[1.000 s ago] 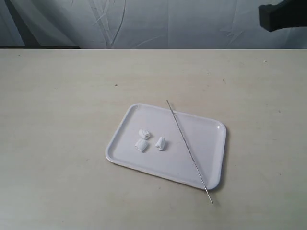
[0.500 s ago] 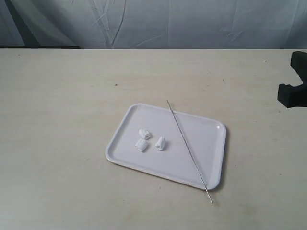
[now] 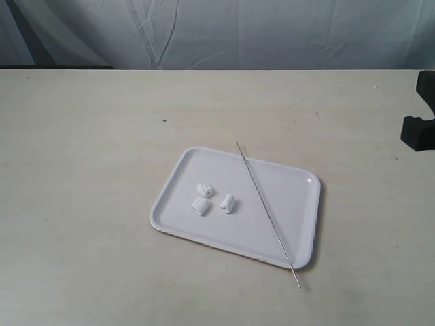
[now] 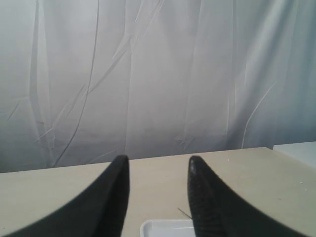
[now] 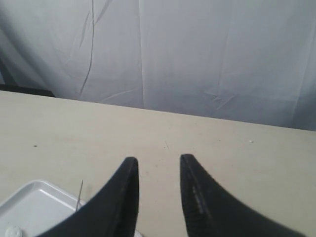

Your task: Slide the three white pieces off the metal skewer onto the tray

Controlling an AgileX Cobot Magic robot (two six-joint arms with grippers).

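Observation:
The white tray [image 3: 289, 187] lies on the table near the middle. The three white pieces [image 3: 204, 189] [image 3: 200, 206] [image 3: 228, 202] rest loose on its left half, none of them on the rod. The metal skewer [image 3: 265, 210] lies bare, slanting across the tray, with its near end past the rim. My left gripper [image 4: 158, 160] is open and empty, held higher than the tray and the skewer but not over them. My right gripper [image 5: 158, 159] is open and empty, off to the side of the tray [image 5: 29, 205] and the skewer [image 5: 79, 195].
A dark part of the right arm [image 3: 420, 129] shows at the right edge of the exterior view, over the table. A pale wrinkled curtain [image 3: 217, 34] hangs behind the table's far edge. The beige tabletop [image 3: 81, 204] surrounds the tray.
The dark part of the right arm dropped from the upper right corner to the right edge over the table, then drew slightly further right. Tray, pieces and skewer have not moved.

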